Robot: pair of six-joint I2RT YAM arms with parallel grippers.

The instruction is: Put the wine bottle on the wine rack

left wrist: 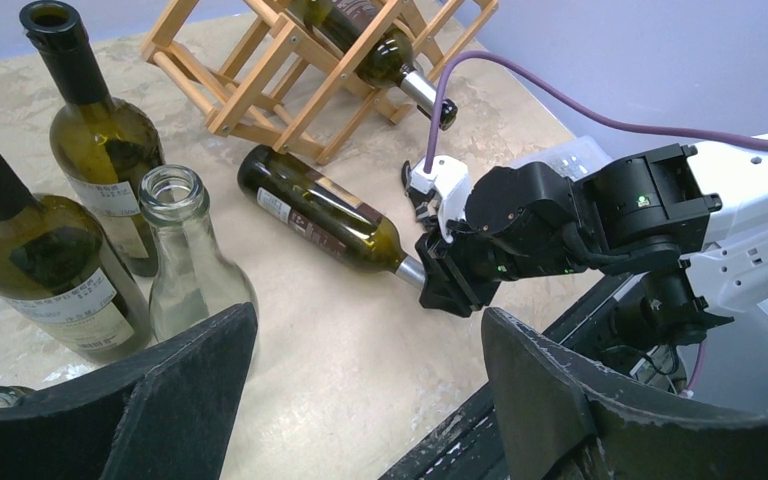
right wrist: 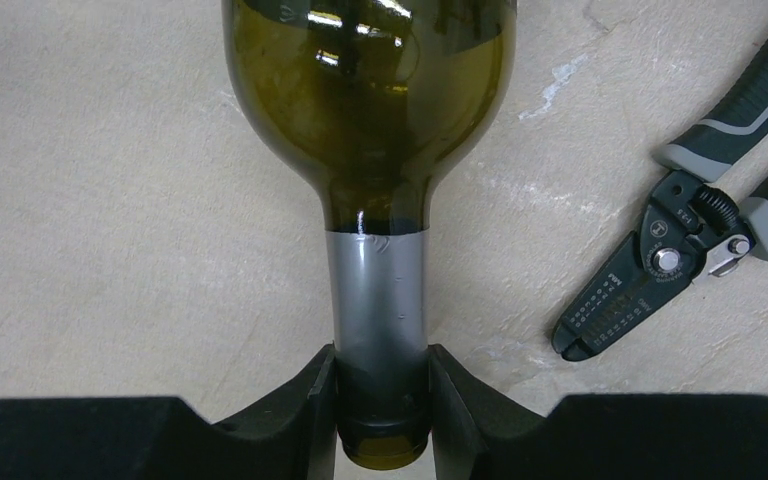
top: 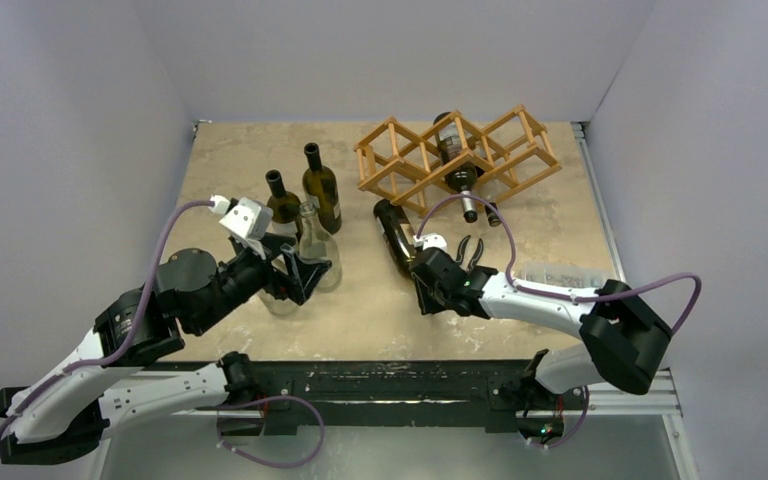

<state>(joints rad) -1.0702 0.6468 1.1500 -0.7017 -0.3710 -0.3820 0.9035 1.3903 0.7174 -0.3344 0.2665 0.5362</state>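
Right hand (right wrist: 380,400) pinching the neck of the wine bottle (top: 395,238). Bottle lies flat on the surface (top: 380,310), base pointing 11 o'clock, at 7 o'clock of the wine rack (top: 412,160) and close to it. Rack sits at 1 o'clock on the surface, two dark bottles (top: 455,150) resting in it. Pliers (right wrist: 680,240) at 3 o'clock of the pinched neck. Left hand (top: 305,272) spread, holding nothing, near a clear bottle (top: 310,245). Two green bottles (top: 321,185) upright at 12 o'clock of it.
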